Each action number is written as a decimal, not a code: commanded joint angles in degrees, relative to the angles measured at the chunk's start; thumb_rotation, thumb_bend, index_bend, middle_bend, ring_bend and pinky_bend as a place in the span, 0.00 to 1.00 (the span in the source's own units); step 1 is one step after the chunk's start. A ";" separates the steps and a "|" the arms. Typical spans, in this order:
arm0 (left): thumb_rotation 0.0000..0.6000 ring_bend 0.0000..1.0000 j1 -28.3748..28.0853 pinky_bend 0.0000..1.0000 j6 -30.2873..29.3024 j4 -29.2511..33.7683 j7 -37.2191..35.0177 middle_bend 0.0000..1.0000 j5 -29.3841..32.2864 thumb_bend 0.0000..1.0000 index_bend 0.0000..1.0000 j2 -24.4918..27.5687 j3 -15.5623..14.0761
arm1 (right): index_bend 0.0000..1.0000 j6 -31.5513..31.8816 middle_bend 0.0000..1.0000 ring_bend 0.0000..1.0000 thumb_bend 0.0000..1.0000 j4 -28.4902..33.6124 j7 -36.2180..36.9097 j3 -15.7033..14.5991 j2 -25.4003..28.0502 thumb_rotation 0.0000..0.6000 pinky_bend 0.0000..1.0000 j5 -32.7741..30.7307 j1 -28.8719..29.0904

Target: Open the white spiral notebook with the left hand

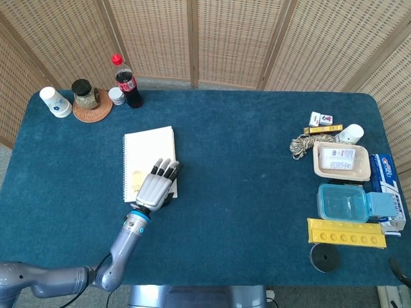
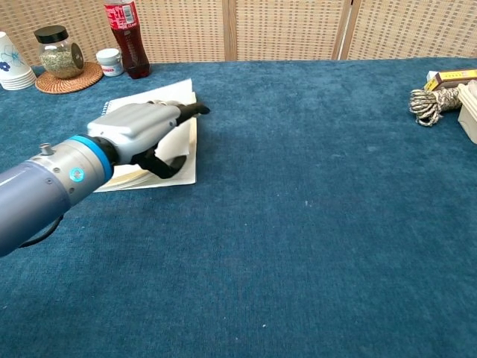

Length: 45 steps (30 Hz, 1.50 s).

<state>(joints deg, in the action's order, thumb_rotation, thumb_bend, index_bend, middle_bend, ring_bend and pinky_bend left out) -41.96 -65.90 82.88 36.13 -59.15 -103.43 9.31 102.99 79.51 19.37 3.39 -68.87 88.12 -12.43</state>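
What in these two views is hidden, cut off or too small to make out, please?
- Left hand: both views show only its back, so how it grips the notebook's cover is unclear.
- Right hand: cut off by the head view's right edge, with only dark fingertips showing, and not in the chest view.
- Sticker on the notebook: print too small in the head view, hidden by the hand in the chest view.
- Paper cups: cut by the chest view's left edge.
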 commanded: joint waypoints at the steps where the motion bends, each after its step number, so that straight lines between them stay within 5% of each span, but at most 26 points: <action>1: 1.00 0.01 1.55 0.00 -2.63 0.88 -0.76 0.12 -1.53 0.58 0.01 0.06 -0.52 | 0.14 0.11 0.21 0.13 0.26 -0.09 0.12 0.09 0.00 1.00 0.20 -0.02 -0.06; 14: 1.00 0.00 12.08 0.00 -18.23 6.23 -10.84 0.11 -8.31 0.66 0.00 2.56 -1.32 | 0.14 0.01 0.21 0.13 0.26 -0.92 1.02 0.78 -0.27 1.00 0.20 0.04 0.34; 28: 1.00 0.00 25.56 0.00 -30.85 14.55 -21.49 0.11 -12.39 0.63 0.00 12.67 -3.10 | 0.14 0.12 0.21 0.13 0.26 -0.72 1.18 1.25 0.23 1.00 0.20 0.86 1.05; 45: 1.00 0.00 34.43 0.00 -27.13 19.90 -29.99 0.12 -11.35 0.51 0.03 27.60 -8.28 | 0.14 -1.04 0.21 0.13 0.26 2.35 -2.58 0.59 0.98 1.00 0.20 2.98 2.54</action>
<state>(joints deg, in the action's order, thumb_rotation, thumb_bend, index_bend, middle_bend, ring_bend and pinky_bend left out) -8.39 -93.98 101.17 7.13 -69.50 -78.18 2.33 102.09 81.73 16.94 4.03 -67.91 90.98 -10.01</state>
